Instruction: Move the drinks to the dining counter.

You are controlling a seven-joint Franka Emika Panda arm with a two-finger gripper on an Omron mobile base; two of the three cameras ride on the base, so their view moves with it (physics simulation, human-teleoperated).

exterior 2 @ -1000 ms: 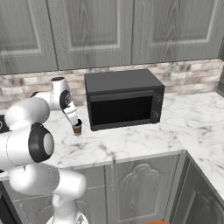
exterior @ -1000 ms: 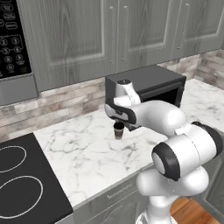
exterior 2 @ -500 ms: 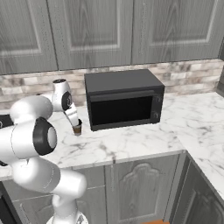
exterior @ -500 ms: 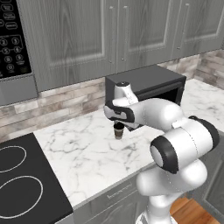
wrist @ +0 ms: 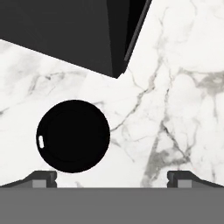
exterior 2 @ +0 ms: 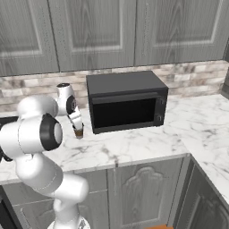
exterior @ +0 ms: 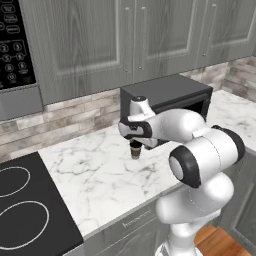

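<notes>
A brown cup with a black lid stands upright on the marble worktop, just left of the microwave's front corner. My gripper hangs right above it, pointing down, jaws open and holding nothing. In the right base view the cup pokes out under the gripper. Seen from the hand, the round black lid lies left of centre, nearer the left fingertip than the right one, and my gripper is wide open. The dining counter is out of view.
The black microwave stands close on the cup's right, and its corner shows in the hand view. A black stove takes up the worktop's left end. Grey wall cabinets hang overhead. Bare marble lies between stove and cup.
My hand has sunk slightly towards the cup and the elbow has risen a little. The cup has not moved and the jaws have stayed open.
</notes>
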